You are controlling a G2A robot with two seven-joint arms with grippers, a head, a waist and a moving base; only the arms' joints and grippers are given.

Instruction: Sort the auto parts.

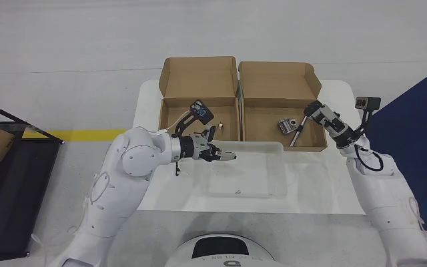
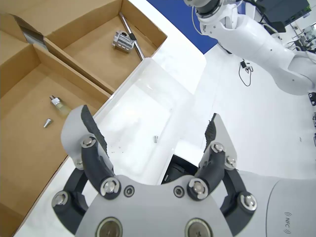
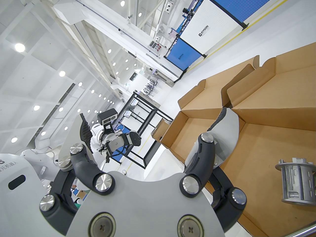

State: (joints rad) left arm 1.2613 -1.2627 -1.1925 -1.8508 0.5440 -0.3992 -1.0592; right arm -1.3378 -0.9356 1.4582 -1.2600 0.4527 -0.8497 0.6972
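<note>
My left gripper point(image 2: 150, 122) hangs open and empty over the far-left corner of the clear plastic tray point(image 2: 138, 75), also seen from above point(image 1: 223, 155). A small silver pin point(image 2: 155, 138) lies on the tray floor point(image 1: 237, 192). The left cardboard box point(image 1: 170, 127) holds a sensor-like fitting point(image 2: 59, 104) and a short bolt point(image 2: 47, 122). The right cardboard box point(image 1: 267, 127) holds a ribbed metal housing point(image 2: 121, 41) point(image 3: 295, 183) and a thin metal rod point(image 2: 130, 35). My right gripper point(image 3: 158, 124) stands open and empty above that box's right wall point(image 1: 308, 111).
Both boxes stand side by side at the table's far edge with lids folded back. The white table point(image 1: 313, 187) has free room right of the tray. A black frame cart point(image 1: 13, 173) stands on the floor at the left.
</note>
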